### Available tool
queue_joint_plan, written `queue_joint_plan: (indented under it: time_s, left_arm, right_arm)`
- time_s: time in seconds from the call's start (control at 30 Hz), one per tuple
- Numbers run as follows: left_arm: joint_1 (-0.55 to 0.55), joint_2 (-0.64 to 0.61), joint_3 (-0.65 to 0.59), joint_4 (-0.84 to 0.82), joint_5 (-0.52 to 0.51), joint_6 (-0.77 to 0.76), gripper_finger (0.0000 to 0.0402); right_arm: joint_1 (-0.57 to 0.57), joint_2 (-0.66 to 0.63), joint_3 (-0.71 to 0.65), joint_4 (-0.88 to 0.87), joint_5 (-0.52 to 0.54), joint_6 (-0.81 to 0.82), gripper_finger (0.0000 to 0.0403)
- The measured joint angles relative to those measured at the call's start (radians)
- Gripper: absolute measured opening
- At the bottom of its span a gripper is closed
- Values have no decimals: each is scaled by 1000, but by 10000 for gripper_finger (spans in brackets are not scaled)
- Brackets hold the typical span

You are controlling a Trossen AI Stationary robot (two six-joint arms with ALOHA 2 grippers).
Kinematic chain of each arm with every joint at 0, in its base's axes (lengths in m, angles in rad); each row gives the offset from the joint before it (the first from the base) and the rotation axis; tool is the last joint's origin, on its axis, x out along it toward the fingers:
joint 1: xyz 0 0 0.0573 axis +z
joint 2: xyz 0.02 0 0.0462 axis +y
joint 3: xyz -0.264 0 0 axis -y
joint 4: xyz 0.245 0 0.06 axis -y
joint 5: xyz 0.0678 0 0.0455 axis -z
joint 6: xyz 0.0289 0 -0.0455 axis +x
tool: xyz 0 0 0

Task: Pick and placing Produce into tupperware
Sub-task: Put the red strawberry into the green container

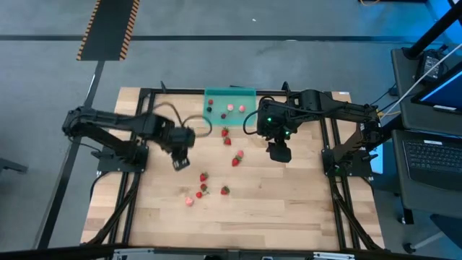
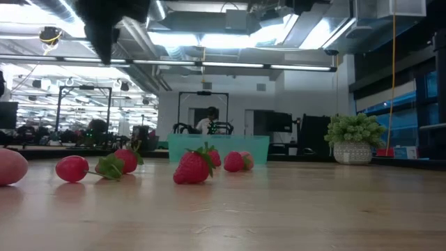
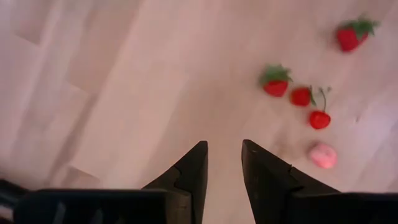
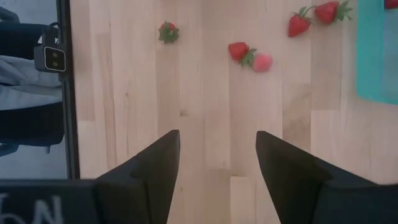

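The teal tupperware (image 1: 229, 92) stands at the table's far middle with a few pieces of produce inside (image 1: 231, 108). Red and pink produce lies loose on the wood: a pair just in front of the tupperware (image 1: 226, 136), another pair at mid table (image 1: 237, 157), and a cluster nearer the front (image 1: 202, 189). My left gripper (image 1: 180, 163) hangs above the table left of the cluster, open and empty (image 3: 224, 149); strawberries (image 3: 276, 82) and a pink piece (image 3: 323, 155) lie off to its side. My right gripper (image 1: 280, 153) hovers right of the tupperware, open and empty (image 4: 217, 140).
Black frame rails (image 1: 137, 173) run along the table's left and right sides. A potted green bushy plant (image 2: 355, 138) shows at the far right in the low view. A person (image 2: 209, 120) sits in the room beyond. Bare wood lies at the front right (image 1: 289, 209).
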Motion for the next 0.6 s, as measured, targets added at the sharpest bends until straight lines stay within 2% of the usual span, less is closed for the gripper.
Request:
queue_joint_plan:
  time_s: [0.13,0.3,0.47,0.6]
  left_arm:
    - [-111,0,-79,131,-22,-42,98]
    - [-203,40,-133,392,-26,-42,102]
    - [-264,145,-139,576,-17,28,91]
    - [-296,255,-140,636,-18,101,81]
  right_arm:
    - [0,0,0,22,0,0,213]
    - [0,0,0,22,0,0,213]
    - [0,0,0,23,0,0,213]
    - [0,0,0,27,0,0,213]
